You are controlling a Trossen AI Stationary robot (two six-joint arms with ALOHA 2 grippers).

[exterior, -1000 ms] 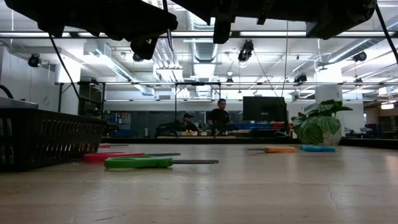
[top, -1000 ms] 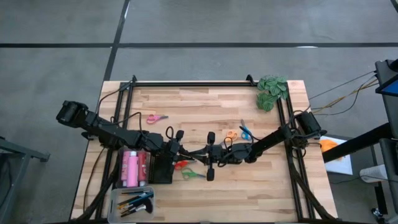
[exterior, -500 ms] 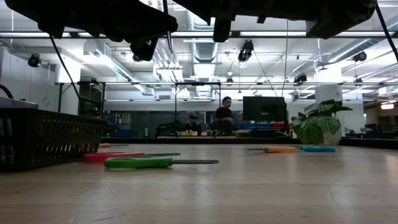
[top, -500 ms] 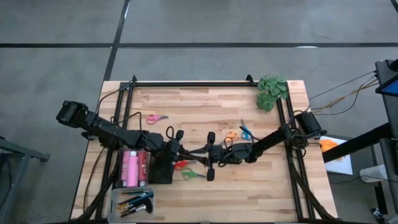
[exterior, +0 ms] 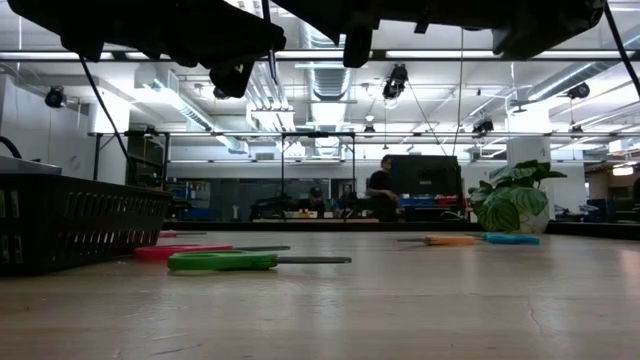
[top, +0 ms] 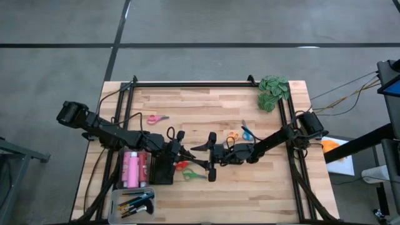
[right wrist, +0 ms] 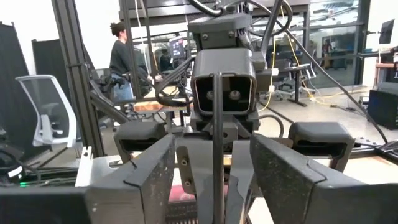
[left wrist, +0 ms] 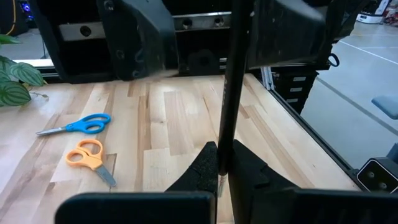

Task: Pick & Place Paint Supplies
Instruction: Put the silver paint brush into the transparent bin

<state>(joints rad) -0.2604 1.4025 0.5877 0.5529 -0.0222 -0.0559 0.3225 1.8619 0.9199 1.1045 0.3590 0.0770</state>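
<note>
Presently, left gripper (top: 180, 150): reaching in from the table's left side to the middle, its fingers (left wrist: 205, 165) clenching the thin dark brush (left wrist: 227, 93).
Right gripper (top: 199, 154): facing the left one head-on from the right side, its fingers (right wrist: 152, 168) standing spread apart and released, the brush shaft (right wrist: 216, 137) running between them without touching either one.
Brush position: hanging above the wood at table centre, spanning the gap between the two grippers.
Red scissors (top: 181, 166): lying on the table just below the meeting grippers, beside the black basket (top: 162, 170).
Green scissors (top: 194, 175): resting just beside the red pair, nearer the front edge; in the low view this pair (exterior: 225, 262) is lying flat in front of the red one (exterior: 185, 252).
Orange scissors (top: 231, 135) and blue scissors (top: 247, 132): lying side by side near the right arm.
Pink scissors (top: 156, 119): sitting alone toward the back left.
Pink paint bottles (top: 132, 169): lying in a bin left of the basket.
Other brushes (top: 134, 203): sitting in a clear tray at the front left corner.
Leafy clump (top: 274, 91): occupying the back right corner.
Background: a person (exterior: 380, 185) is standing in the room beyond the table.
</note>
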